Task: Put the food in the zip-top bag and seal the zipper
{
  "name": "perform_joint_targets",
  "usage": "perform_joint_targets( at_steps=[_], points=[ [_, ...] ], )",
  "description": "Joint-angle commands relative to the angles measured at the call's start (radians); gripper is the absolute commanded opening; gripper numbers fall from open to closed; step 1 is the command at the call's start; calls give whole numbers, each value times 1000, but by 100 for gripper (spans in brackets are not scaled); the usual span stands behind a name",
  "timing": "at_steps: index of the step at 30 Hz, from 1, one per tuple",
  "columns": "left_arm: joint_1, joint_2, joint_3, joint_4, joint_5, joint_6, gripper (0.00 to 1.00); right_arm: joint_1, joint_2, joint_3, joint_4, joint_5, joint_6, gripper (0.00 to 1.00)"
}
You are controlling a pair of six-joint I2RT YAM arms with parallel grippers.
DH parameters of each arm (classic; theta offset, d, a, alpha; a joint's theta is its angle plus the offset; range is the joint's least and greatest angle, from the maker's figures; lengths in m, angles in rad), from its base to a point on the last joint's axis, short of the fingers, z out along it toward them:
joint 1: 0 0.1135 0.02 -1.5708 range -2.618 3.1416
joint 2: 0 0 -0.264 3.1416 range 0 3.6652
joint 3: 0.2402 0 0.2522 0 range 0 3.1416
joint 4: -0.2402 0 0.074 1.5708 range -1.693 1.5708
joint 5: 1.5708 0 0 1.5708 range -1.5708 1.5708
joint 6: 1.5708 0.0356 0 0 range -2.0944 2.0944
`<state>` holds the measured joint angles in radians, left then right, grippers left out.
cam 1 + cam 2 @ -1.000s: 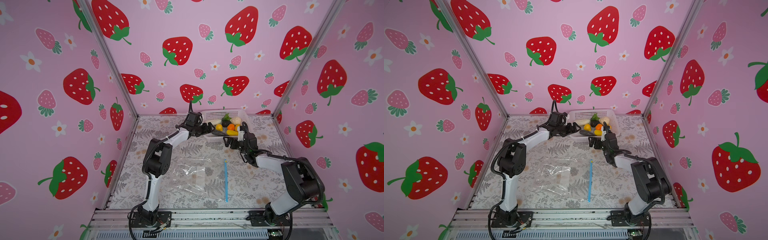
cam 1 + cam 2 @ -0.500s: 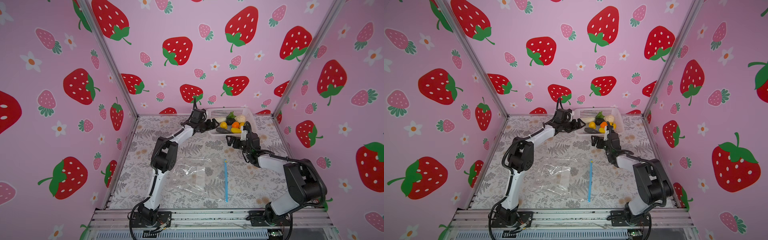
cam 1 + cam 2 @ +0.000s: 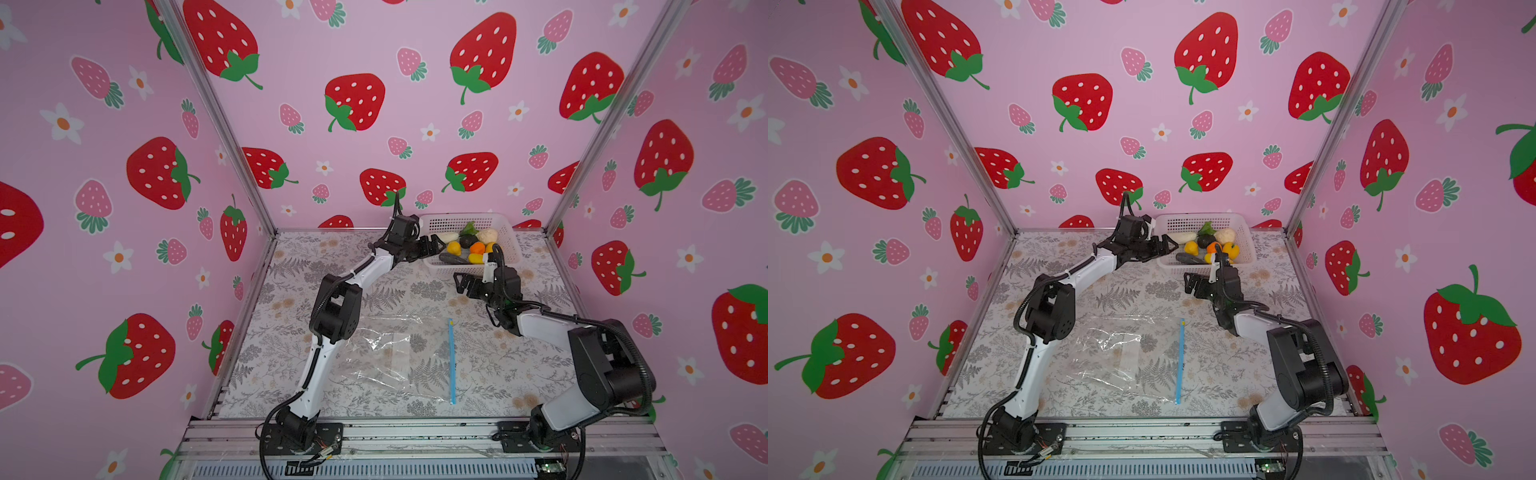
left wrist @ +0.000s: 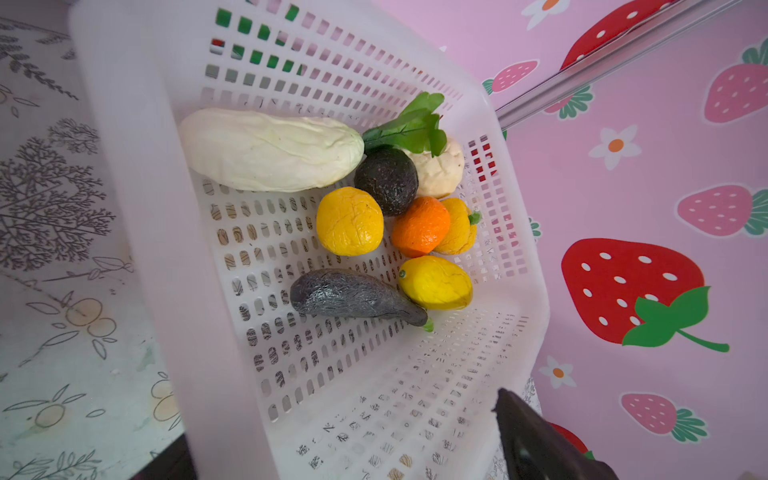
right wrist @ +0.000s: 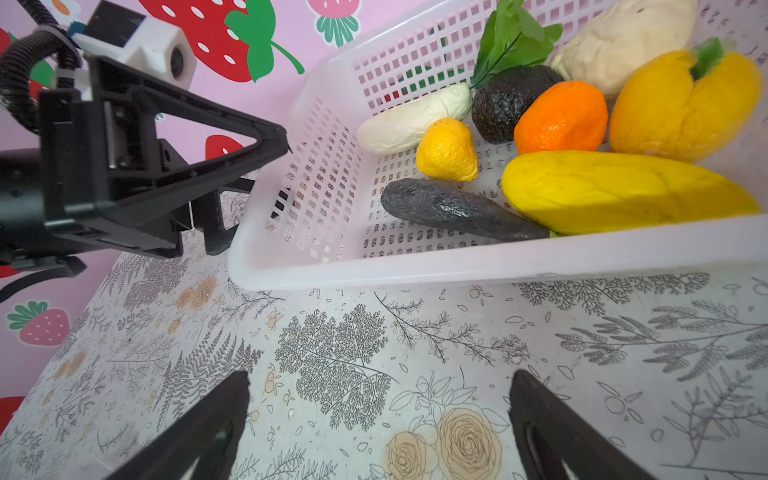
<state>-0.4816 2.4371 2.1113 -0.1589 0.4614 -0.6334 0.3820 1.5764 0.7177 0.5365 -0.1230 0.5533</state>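
In both top views, a white plastic basket [image 3: 453,224] [image 3: 1183,224] sits at the far right of the flowery table [image 3: 291,291]. The food [image 3: 477,248], small toy fruits and vegetables, is all inside it. The left gripper [image 3: 439,246] is at the basket's left end with its fingers spread apart, holding nothing. The right gripper [image 3: 458,284] hangs just on the near side of the basket, fingers spread too, and empty. The clear, crinkly plastic zip-top bag [image 3: 390,353] lies flat in the middle of the table, well apart from the basket. Its thin light-blue zipper [image 3: 451,361] runs along the bag's right edge.

In the left wrist view, the basket holds a long white vegetable [image 4: 270,149], a dark round fruit [image 4: 386,180], a beige lump [image 4: 442,170], an orange fruit [image 4: 419,226], three yellow pieces [image 4: 349,220] and a long black eggplant [image 4: 353,295].

In the right wrist view, the right gripper's two black fingers [image 5: 208,424] stand wide apart above bare table. The basket is just beyond them.
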Motion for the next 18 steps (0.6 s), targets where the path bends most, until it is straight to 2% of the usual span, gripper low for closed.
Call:
perform_joint_targets(
  at_steps=[1, 6, 9, 14, 18],
  points=[
    [-4, 19, 77, -9, 20, -3, 96, -5, -23, -12, -19, 18, 17, 99],
    [8, -4, 57, -34, 10, 10, 95, -5, -34, -12, -46, 5, 7, 100],
    [20, -105, -44, -55, -30, 46, 94, -4, -72, -21, -105, -55, -1, 94],
    [25, -384, -357, -81, -125, 119, 90, -5, -196, -87, -249, -146, -8, 88],
    [5, -592, -632, -81, -126, 101, 87, -2, -277, -146, -379, -233, 23, 78]
  ],
)
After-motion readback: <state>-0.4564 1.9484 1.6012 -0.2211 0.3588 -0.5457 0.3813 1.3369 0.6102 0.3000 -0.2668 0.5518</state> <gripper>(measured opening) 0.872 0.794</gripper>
